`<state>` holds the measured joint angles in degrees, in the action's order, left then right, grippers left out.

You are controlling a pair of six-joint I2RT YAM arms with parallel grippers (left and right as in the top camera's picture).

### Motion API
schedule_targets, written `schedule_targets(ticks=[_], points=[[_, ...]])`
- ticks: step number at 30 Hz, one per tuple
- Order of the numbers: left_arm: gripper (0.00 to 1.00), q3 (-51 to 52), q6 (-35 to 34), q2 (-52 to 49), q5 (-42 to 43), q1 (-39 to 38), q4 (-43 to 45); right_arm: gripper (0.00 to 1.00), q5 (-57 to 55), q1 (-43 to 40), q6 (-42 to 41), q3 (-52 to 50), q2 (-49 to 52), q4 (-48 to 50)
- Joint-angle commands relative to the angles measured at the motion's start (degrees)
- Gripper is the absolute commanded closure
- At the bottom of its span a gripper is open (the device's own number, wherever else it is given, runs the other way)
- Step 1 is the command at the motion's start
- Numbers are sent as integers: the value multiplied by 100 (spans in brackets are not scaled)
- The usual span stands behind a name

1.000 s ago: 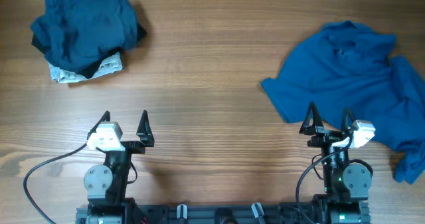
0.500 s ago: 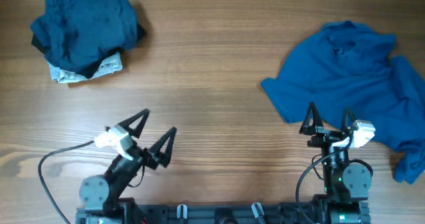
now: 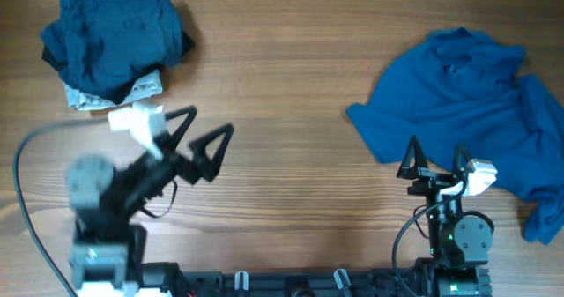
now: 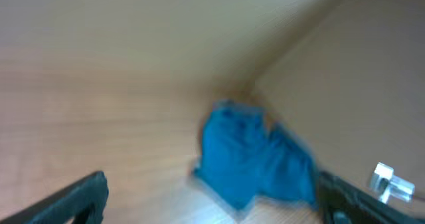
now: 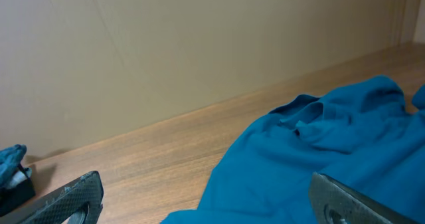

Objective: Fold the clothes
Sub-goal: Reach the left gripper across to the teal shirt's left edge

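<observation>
The clothes lie in two places. A large medium-blue shirt (image 3: 467,103) is crumpled at the right of the wooden table (image 3: 282,77). At the far left sits a heap with a navy garment (image 3: 115,33) on top, a pale grey-white one (image 3: 145,88) below and a black edge (image 3: 51,61). My left gripper (image 3: 211,121) stands open and empty, lifted over bare wood near the heap, pointing right. Its blurred wrist view shows the blue shirt (image 4: 252,157) far ahead. My right gripper (image 3: 436,144) is open at the shirt's near edge, with the blue shirt (image 5: 319,151) between and beyond its fingers (image 5: 73,194).
A black cable (image 3: 26,182) loops at the left arm's base. The heap (image 5: 12,169) shows at the far left edge of the right wrist view. A pale wall (image 5: 199,44) backs the table's far side.
My left arm has risen from its rest pose, swung forward and slightly right, and turned its open gripper toward the right. The right arm and the clothes have not moved.
</observation>
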<state>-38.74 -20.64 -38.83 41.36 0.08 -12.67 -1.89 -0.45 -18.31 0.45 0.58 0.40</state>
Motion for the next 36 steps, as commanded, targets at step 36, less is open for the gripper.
schedule_targets(ticks=[36], points=[[0, -2636, -1366, -6363, -1703, -4586, -2, 0, 1860, -3995, 481, 5239, 4461, -3438]])
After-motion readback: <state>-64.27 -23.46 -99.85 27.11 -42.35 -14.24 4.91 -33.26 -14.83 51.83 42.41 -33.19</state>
